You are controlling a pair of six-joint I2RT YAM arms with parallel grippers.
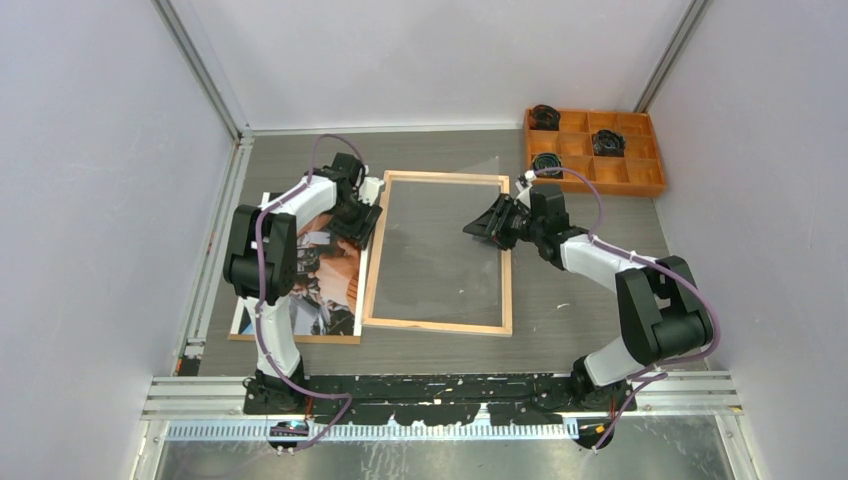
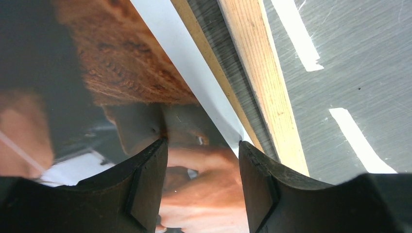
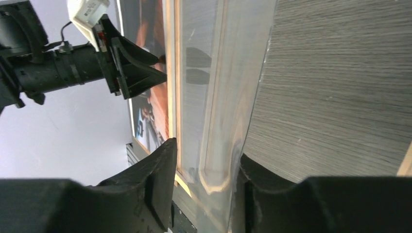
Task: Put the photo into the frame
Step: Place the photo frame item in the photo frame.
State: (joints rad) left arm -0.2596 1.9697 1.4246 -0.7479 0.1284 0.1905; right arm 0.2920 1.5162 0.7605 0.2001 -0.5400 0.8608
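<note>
The photo (image 1: 325, 285) lies picture side up on the brown backing board (image 1: 290, 338) at the left. The frame (image 1: 438, 325) lies wood side up in the middle, with the clear sheet (image 1: 440, 240) over it, its right side raised. My left gripper (image 1: 358, 222) is open, its jaws low over the photo (image 2: 121, 73) near its white right border, beside the frame rail (image 2: 262, 73). My right gripper (image 1: 478, 228) is open at the frame's right side. In the right wrist view the clear sheet's edge (image 3: 228, 97) runs between its jaws, against the right finger (image 3: 262, 189).
An orange compartment tray (image 1: 593, 113) with dark round parts stands at the back right. The backing board's edge (image 2: 204, 48) shows between photo and frame. The left arm (image 3: 73, 68) reaches over the photo. Grey walls close in the table on three sides.
</note>
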